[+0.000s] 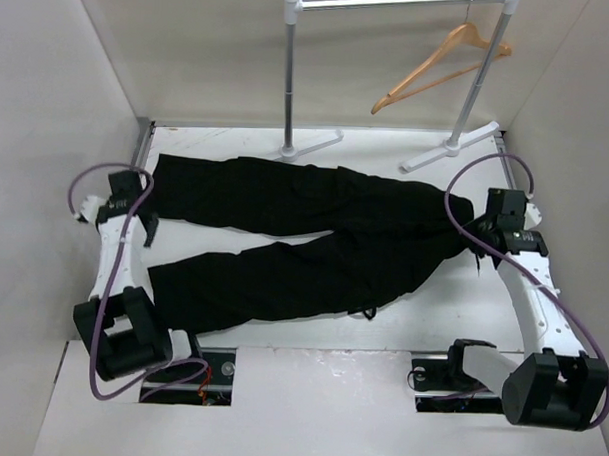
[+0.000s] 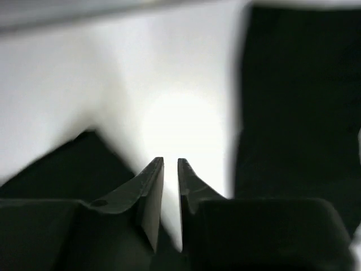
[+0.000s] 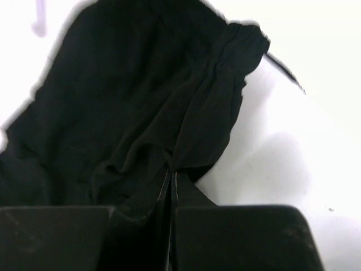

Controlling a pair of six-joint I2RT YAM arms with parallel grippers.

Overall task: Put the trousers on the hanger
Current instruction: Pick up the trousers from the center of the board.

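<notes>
trousers (image 1: pixel 304 238): 1 | hanger (image 1: pixel 440 68): 1, behind trousers | clothes rack (image 1: pixel 289 77): 1, behind trousers | grippers: 2, left gripper (image 2: pixel 170 161) and right gripper (image 3: pixel 172 172), at opposite ends of trousers

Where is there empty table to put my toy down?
The biggest bare patch is the white strip of table between the trousers and the near edge. A small wedge lies between the two trouser legs, near the left gripper. The back is crowded: the rack stands close behind the trousers. On the right side, the right gripper pinches the waistband.
</notes>
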